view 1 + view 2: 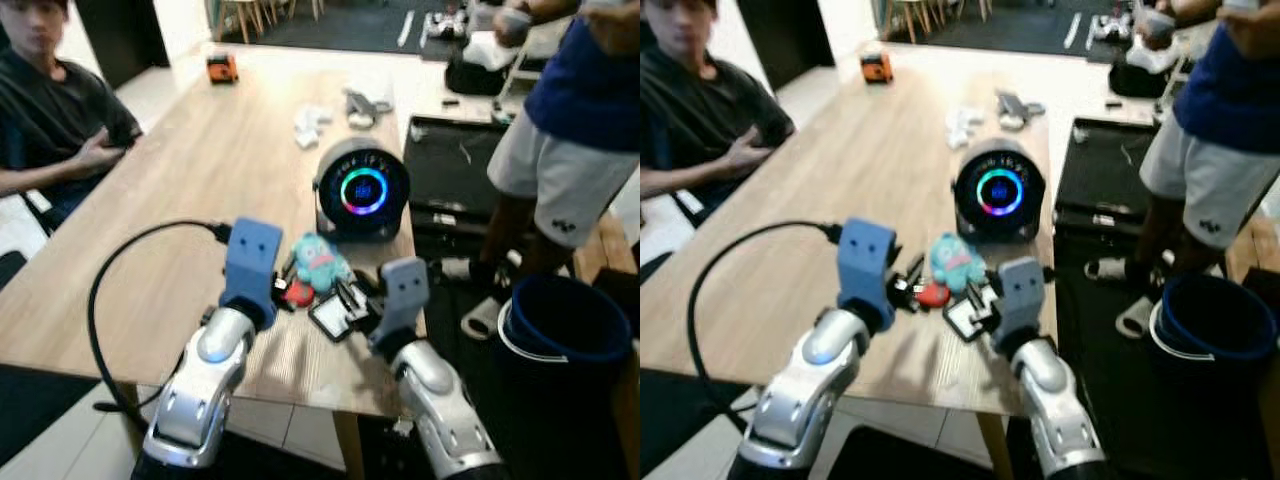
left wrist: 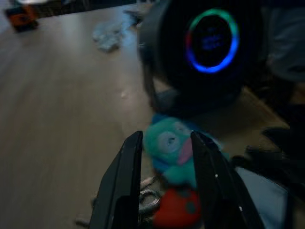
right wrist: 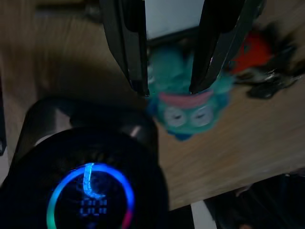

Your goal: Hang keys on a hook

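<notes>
Keys with a teal plush charm lay on the wooden table before a round black speaker.
Left gripper and right gripper hovered over the bunch, fingers spread apart, holding nothing.

The keys, with a teal plush charm and red tag, lie flat near the surface's front edge.
</notes>
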Tool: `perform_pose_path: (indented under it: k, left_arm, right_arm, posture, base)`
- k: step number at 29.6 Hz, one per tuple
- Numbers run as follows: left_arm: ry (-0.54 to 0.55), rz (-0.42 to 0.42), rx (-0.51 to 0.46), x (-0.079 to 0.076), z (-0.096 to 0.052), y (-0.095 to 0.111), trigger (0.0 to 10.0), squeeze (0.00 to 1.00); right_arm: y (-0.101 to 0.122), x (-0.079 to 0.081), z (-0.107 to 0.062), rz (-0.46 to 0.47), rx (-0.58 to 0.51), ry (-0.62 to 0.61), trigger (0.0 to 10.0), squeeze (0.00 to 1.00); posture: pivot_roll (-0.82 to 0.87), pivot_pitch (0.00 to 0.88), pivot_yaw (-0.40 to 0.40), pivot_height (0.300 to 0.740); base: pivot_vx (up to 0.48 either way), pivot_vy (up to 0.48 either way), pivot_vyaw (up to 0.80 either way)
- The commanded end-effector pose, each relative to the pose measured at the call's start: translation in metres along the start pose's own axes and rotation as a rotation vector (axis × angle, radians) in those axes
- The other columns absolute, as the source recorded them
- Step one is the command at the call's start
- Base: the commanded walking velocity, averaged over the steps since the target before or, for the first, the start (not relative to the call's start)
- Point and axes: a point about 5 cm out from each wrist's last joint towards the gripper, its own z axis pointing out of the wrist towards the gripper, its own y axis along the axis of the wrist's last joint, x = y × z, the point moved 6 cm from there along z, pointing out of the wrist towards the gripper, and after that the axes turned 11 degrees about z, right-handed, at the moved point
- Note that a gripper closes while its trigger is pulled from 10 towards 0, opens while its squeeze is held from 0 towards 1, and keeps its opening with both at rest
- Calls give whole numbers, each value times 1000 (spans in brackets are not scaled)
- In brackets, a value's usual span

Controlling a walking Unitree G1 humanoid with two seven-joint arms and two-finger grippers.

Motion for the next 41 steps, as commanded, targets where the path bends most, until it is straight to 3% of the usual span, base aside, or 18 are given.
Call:
perform_pose_path:
  k: [1,14,20,22,30,33,36,37,41]
  left_arm:
    - [3,0,24,0,-1,-6,10000,0]
    - [0,-3,23,0,0,-6,10000,0]
    - [-49,85,21,-5,0,-4,10000,0]
    - [-81,166,47,-7,1,-9,10000,0]
    - [-144,174,78,-8,-1,-12,10000,0]
    - [-285,216,140,-17,-10,-18,10000,0]
    - [-322,204,153,-24,-12,-18,10000,0]
    - [-375,207,206,-40,-15,-30,10000,0]
    - [-375,207,206,-40,-15,-30,10000,0]
  right_arm:
    - [-9,6,-2,8,21,12,10000,0]
    - [-8,4,-1,7,20,8,10000,0]
    - [-9,5,-1,6,20,10,10000,0]
    - [-9,5,-1,5,19,9,10000,0]
    - [-9,6,-1,5,20,10,10000,0]
    - [-11,5,-3,4,24,8,10000,0]
    - [-11,5,-3,4,25,9,10000,0]
    - [-12,5,-2,3,28,10,10000,0]
    - [-12,5,-2,3,28,10,10000,0]
  posture:
    - [126,184,64,740]
    - [123,180,66,740]
    - [123,178,67,740]
    - [125,177,67,740]
    - [122,180,70,740]
    - [126,179,70,740]
    - [129,179,70,740]
    - [130,184,72,740]
    - [130,184,72,740]
  base:
    - [0,0,0]
    - [0,0,0]
    - [0,0,0]
    - [0,0,0]
    - [0,0,0]
    - [0,0,0]
    - [0,0,0]
    - [0,0,0]
    - [0,0,0]
